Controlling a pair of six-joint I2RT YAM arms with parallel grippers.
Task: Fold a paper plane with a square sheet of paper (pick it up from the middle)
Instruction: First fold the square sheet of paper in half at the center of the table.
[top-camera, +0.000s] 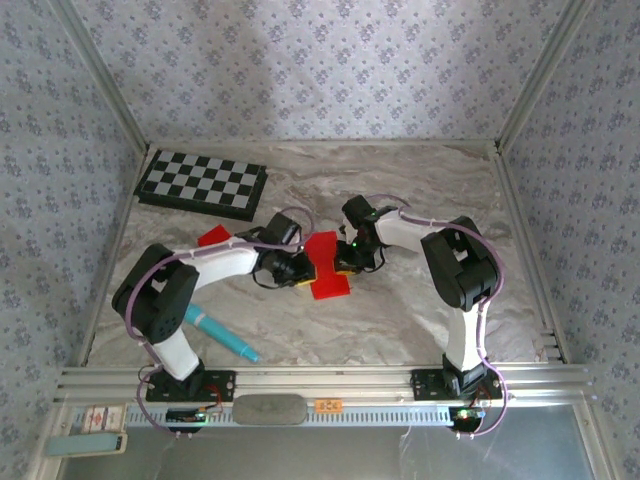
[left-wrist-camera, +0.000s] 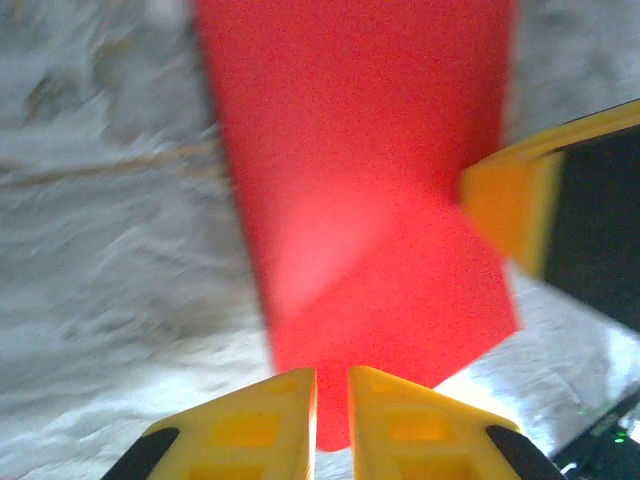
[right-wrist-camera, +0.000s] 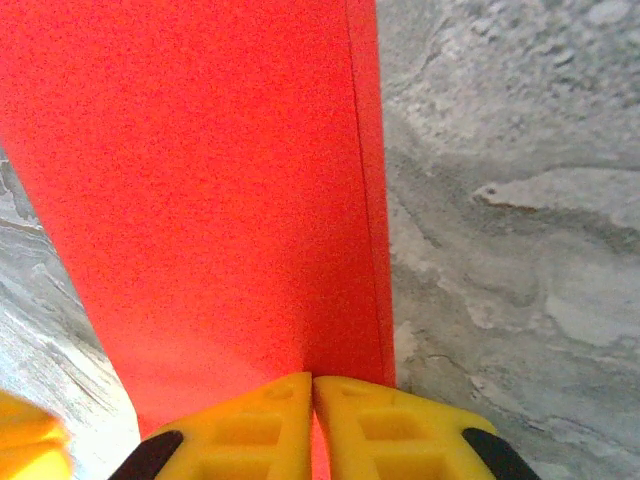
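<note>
You are gripping the red sheet of paper (top-camera: 322, 262) with your right gripper only, nearer than the chequered board (top-camera: 203, 183) and to its right. Your left gripper (left-wrist-camera: 332, 395) is moving just above the paper with empty, nearly closed jaws. Your right gripper (right-wrist-camera: 312, 405) is clamping one edge, jaws closed on the paper.

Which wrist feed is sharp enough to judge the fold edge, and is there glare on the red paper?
Right wrist: sharpest; the fold line on the red paper and the veins in the table are fairly crisp. Left wrist: blurred throughout, table smeared, a pale washed-out patch on the paper, the right arm's fingers soft-edged. Top external: evenly lit, no harsh shadows, paper small.
</note>
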